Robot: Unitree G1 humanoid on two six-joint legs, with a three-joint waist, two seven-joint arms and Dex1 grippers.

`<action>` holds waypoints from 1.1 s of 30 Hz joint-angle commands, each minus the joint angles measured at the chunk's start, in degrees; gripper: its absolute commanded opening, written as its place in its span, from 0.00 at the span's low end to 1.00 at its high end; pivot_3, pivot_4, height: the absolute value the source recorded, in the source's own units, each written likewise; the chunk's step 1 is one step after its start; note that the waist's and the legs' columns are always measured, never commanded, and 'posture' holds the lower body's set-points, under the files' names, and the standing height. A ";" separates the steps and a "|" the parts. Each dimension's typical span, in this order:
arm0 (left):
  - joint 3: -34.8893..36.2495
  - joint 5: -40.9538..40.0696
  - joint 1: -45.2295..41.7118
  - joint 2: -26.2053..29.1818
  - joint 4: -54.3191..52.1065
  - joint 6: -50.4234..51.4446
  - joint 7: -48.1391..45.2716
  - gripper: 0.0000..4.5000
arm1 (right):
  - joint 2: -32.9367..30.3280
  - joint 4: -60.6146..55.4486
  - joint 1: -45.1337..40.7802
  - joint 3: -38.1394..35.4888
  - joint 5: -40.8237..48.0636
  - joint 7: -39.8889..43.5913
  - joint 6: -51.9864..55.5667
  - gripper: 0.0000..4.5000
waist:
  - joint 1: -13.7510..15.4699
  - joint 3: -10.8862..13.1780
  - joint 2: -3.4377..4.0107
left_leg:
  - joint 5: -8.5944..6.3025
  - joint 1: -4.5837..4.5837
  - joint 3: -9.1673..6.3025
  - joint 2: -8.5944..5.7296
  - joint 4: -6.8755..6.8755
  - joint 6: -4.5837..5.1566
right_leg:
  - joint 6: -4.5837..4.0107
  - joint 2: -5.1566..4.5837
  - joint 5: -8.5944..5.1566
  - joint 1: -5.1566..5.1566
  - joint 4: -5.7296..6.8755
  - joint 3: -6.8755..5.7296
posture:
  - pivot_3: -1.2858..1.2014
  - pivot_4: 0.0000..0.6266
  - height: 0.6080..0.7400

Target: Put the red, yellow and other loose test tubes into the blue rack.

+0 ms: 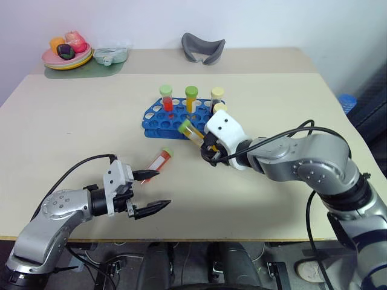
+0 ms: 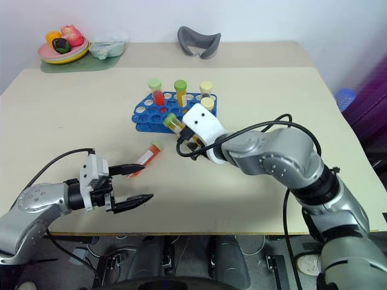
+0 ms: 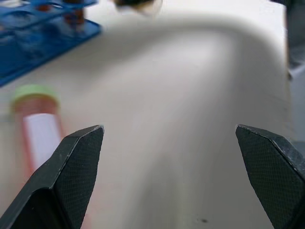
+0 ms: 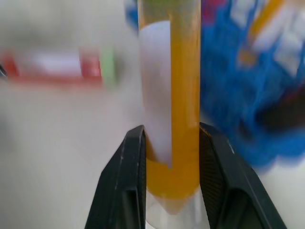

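Note:
The blue rack (image 1: 156, 119) stands mid-table with four capped tubes upright in it: a red one (image 1: 167, 98), an orange one (image 1: 191, 98) and two pale-capped ones (image 1: 217, 96). My right gripper (image 1: 208, 147) is shut on a yellow test tube (image 1: 192, 131) with a green cap, held tilted just above the table by the rack's near right corner; the wrist view shows the yellow test tube (image 4: 174, 95) clamped between both fingers (image 4: 128, 181). A red test tube (image 1: 160, 160) lies loose on the table. My left gripper (image 1: 151, 191) is open, just short of the red test tube (image 3: 38, 129).
A plate of fruit (image 1: 66, 59) on a green mat, a clear container (image 1: 110, 55) and a grey curved object (image 1: 202, 48) sit along the far edge. A blue object (image 1: 347, 101) lies beyond the table's right side.

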 commanded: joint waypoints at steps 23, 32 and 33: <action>5.17 -0.70 -3.08 -5.38 2.36 -1.53 8.24 1.00 | 35.82 49.89 2.89 -8.05 -44.00 11.94 -66.11 0.19 | -0.24 0.01 0.02 | 0.02 -0.06 0.06 0.01 0.20 -0.03 | -0.02 -0.02 0.00 -0.10 0.27 0.03 | 0.52 0.24 0.44; 6.67 -3.04 -4.15 -6.22 1.83 -0.54 9.34 1.00 | 37.97 57.60 2.63 -10.86 -47.06 13.18 -73.58 0.19 | -0.30 0.01 0.02 | 0.02 -0.07 0.07 0.02 0.23 -0.04 | -0.02 -0.02 0.00 -0.13 0.33 0.05 | 0.52 0.24 0.44; 6.68 -3.03 -4.21 -6.19 1.85 -0.51 9.35 1.00 | 38.25 58.05 2.58 -10.95 -47.38 13.26 -74.00 0.19 | -0.30 0.01 0.02 | 0.03 -0.07 0.07 0.02 0.23 -0.05 | -0.02 -0.02 0.00 -0.13 0.34 0.05 | 0.52 0.24 0.44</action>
